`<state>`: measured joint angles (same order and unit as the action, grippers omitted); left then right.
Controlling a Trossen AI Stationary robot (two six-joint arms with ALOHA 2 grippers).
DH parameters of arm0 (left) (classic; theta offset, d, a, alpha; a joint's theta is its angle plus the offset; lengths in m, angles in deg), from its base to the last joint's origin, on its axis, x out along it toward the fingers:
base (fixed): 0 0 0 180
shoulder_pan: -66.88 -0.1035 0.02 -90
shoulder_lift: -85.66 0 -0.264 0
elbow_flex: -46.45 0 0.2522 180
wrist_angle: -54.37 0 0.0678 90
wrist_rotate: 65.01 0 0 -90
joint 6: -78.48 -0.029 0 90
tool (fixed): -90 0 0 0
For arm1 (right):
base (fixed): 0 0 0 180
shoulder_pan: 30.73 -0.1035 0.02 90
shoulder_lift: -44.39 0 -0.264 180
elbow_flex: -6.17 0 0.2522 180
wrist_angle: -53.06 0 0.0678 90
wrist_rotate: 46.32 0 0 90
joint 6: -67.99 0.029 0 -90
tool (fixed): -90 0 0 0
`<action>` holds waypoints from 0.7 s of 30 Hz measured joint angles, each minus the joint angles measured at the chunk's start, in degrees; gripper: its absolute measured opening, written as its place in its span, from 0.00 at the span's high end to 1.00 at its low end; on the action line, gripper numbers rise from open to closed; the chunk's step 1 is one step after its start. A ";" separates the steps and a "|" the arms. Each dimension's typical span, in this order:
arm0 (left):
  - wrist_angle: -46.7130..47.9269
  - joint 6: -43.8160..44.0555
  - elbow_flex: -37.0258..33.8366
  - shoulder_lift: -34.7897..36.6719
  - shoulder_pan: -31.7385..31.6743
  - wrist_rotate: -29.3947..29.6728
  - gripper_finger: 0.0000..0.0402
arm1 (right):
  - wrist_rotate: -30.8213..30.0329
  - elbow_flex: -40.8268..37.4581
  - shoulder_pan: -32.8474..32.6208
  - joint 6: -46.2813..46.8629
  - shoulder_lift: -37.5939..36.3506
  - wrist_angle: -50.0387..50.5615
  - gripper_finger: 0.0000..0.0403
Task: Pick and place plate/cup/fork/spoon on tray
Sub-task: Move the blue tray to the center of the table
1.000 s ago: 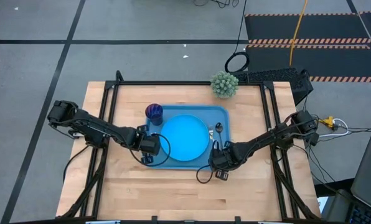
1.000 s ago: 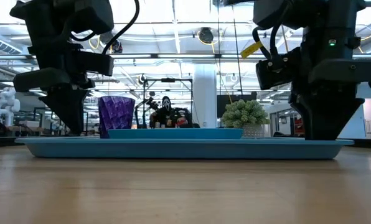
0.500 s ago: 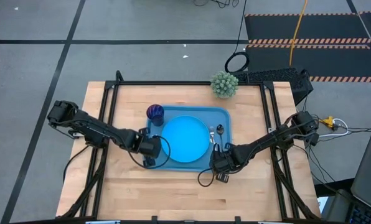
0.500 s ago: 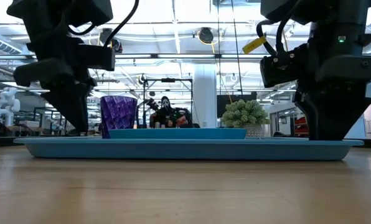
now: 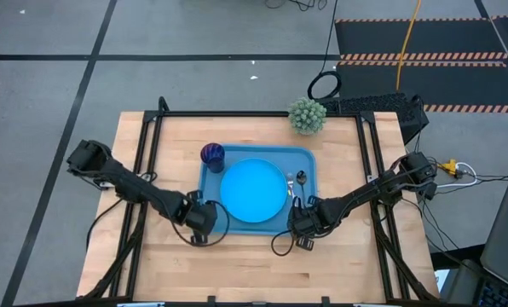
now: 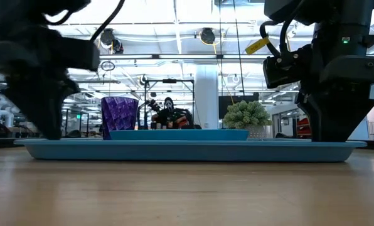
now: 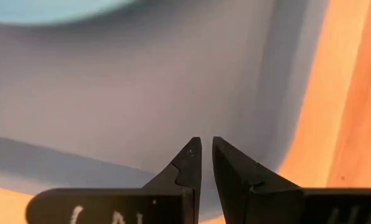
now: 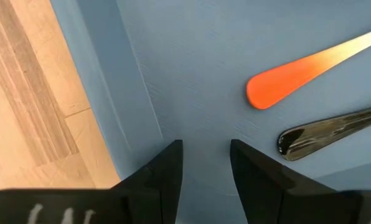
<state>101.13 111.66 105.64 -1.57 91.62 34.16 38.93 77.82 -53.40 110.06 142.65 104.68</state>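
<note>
High view shows the tray (image 5: 308, 159) holding plate (image 5: 253, 189), cup (image 5: 212, 154) at 10 o'clock, fork (image 8: 310, 65) and spoon (image 8: 335, 127) at 3. Left gripper (image 7: 206, 157) nearly closed, empty; right gripper (image 8: 205, 163) parted, empty.

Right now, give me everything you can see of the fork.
The fork lies flat on the floor of the blue tray, in the strip between the sky-blue plate and the tray's right rim, beside the dark metal spoon. It is slim, with a silver metal front part and a smooth orange handle with a rounded end. In the right wrist view the handle runs close alongside the spoon's handle without touching it. The right gripper, fingers open, is just short of the handle's end, not touching it.
</note>
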 joint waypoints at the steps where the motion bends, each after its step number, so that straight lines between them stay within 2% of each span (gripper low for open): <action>1: -0.45 0.63 0.00 -0.83 0.81 -0.11 0.90 | 0.00 0.00 0.00 0.00 0.00 0.02 0.68; 8: -2.17 2.52 0.31 -6.05 3.54 -0.07 0.90 | 0.04 -0.02 0.04 -0.72 0.00 -0.17 0.68; 21: -2.46 3.35 -0.09 -3.45 4.38 -2.42 0.90 | 1.60 -0.04 0.00 1.68 0.04 -1.22 0.68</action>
<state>98.67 115.01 105.56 -5.02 96.00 31.74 40.53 77.77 -53.40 111.74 142.70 103.47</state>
